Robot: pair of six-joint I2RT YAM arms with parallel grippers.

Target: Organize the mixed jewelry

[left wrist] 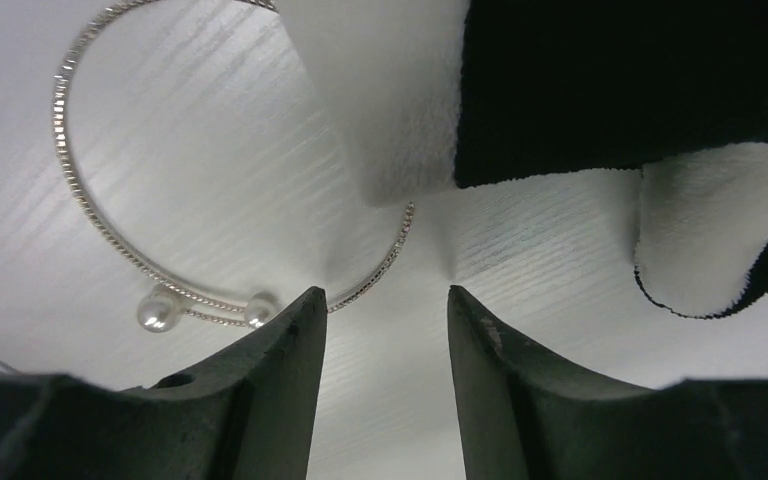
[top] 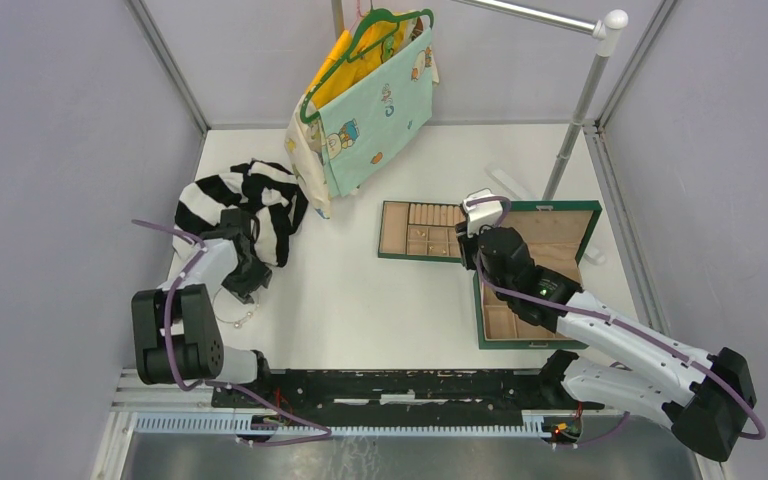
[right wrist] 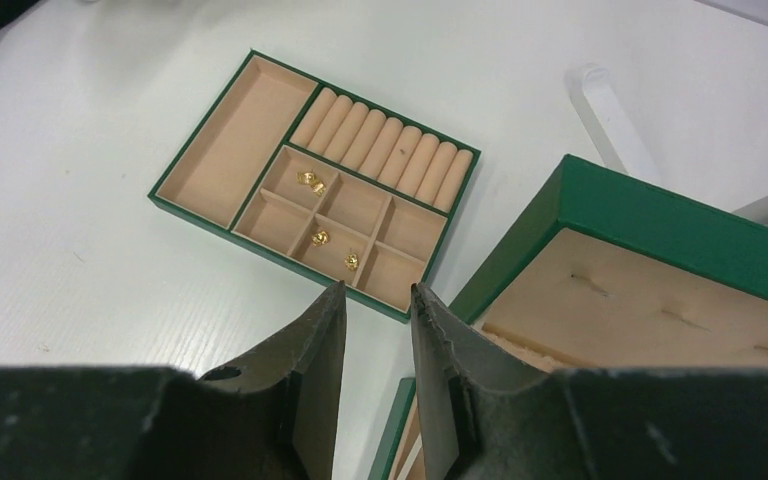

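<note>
A thin pale bangle (left wrist: 157, 313) with two pearl ends lies on the white table, its far side tucked under a black-and-white striped cloth (left wrist: 610, 90). My left gripper (left wrist: 385, 292) hovers low over it, open, with nothing between the fingers; its left fingertip is right beside the band. From above, the left gripper (top: 248, 283) sits at the cloth's near edge. Three small gold pieces (right wrist: 320, 237) rest in the small cells of the tan divided tray (right wrist: 225, 145). My right gripper (right wrist: 378, 287) is raised near the tray's corner, open by a narrow gap and empty.
A green box (right wrist: 660, 215) with a tan lining stands open to the right of the tray. Children's clothes (top: 370, 95) hang from a green hanger at the back. A rack pole (top: 575, 120) rises at the back right. Grey walls close in both sides.
</note>
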